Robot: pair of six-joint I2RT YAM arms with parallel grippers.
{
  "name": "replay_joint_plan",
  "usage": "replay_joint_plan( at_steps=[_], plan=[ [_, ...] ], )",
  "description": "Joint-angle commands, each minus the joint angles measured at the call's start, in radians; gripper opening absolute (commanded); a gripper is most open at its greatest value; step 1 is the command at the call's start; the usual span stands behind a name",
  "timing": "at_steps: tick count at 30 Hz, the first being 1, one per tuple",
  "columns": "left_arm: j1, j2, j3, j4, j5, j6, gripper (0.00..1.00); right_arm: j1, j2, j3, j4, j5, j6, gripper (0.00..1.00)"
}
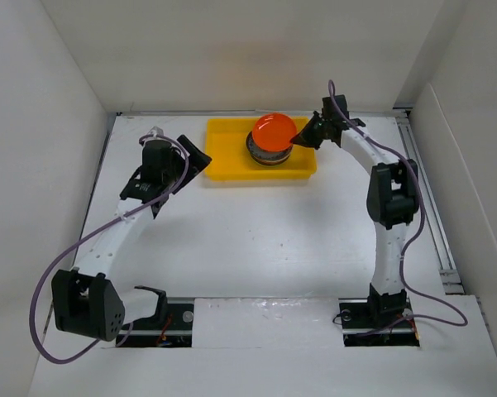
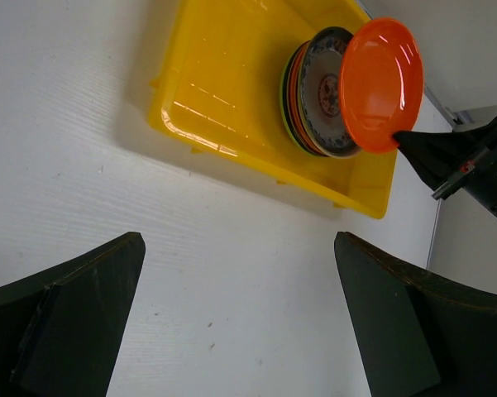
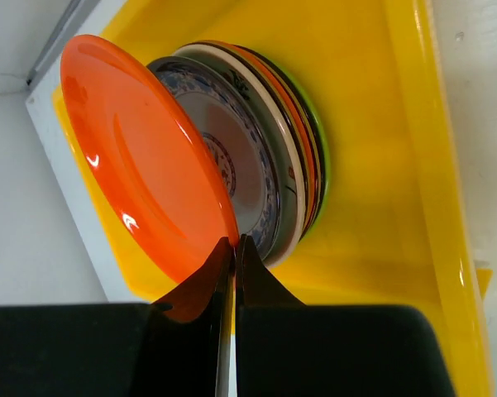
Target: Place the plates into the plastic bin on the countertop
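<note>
A yellow plastic bin (image 1: 223, 153) stands at the back of the white countertop (image 1: 256, 240). A stack of several plates (image 1: 269, 154) sits in its right half, a blue-grey patterned plate (image 3: 231, 157) on top. My right gripper (image 1: 302, 136) is shut on the rim of an orange plate (image 1: 274, 131) and holds it tilted just above the stack. The orange plate shows in the right wrist view (image 3: 140, 157) and the left wrist view (image 2: 382, 83). My left gripper (image 1: 197, 157) is open and empty by the bin's left end, over bare countertop (image 2: 240, 273).
White walls close in the countertop on the left, back and right. A metal rail (image 1: 426, 190) runs along the right side. The bin's left half (image 2: 231, 66) holds nothing.
</note>
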Motion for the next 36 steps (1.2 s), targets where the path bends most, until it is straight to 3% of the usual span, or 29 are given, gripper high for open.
replay_joint_plan(
  at_steps=[1,3,8,9,10,14,17,23,27,30,36],
  plan=[
    [-0.002,-0.042,0.046,-0.066,-0.038,0.042,1.0,0.0,0.01,0.117,-0.044,-0.049,-0.043,0.0],
    [-0.002,-0.053,0.046,-0.078,-0.048,0.052,1.0,0.0,0.01,0.117,-0.044,-0.059,-0.043,0.0],
    [-0.002,-0.071,0.055,-0.087,-0.048,0.07,1.0,0.009,0.01,0.126,-0.033,-0.079,-0.066,0.6],
    [-0.002,-0.071,0.056,-0.087,-0.048,0.07,1.0,0.009,-0.005,0.126,-0.042,-0.091,-0.08,0.66],
    [-0.002,-0.071,0.056,-0.098,-0.048,0.079,1.0,0.023,-0.017,0.126,-0.042,-0.091,-0.089,0.98],
    [-0.002,-0.059,0.091,-0.132,-0.028,0.104,1.0,0.046,-0.107,0.126,-0.106,0.012,-0.147,1.0],
    [-0.002,-0.05,0.143,-0.194,-0.064,0.15,1.0,0.072,-0.19,0.051,-0.186,0.2,-0.165,1.0],
    [-0.002,-0.06,0.313,-0.333,-0.169,0.255,1.0,0.222,-0.619,-0.314,-0.14,0.527,-0.215,1.0],
    [-0.002,-0.118,0.372,-0.4,-0.264,0.318,1.0,0.35,-0.901,-0.36,-0.235,0.739,-0.265,1.0],
    [-0.002,-0.18,0.359,-0.4,-0.282,0.345,1.0,0.423,-1.023,-0.372,-0.306,0.774,-0.265,1.0],
    [-0.002,-0.395,0.225,-0.377,-0.379,0.365,1.0,0.413,-1.319,-0.478,-0.377,0.756,-0.265,1.0]
  ],
)
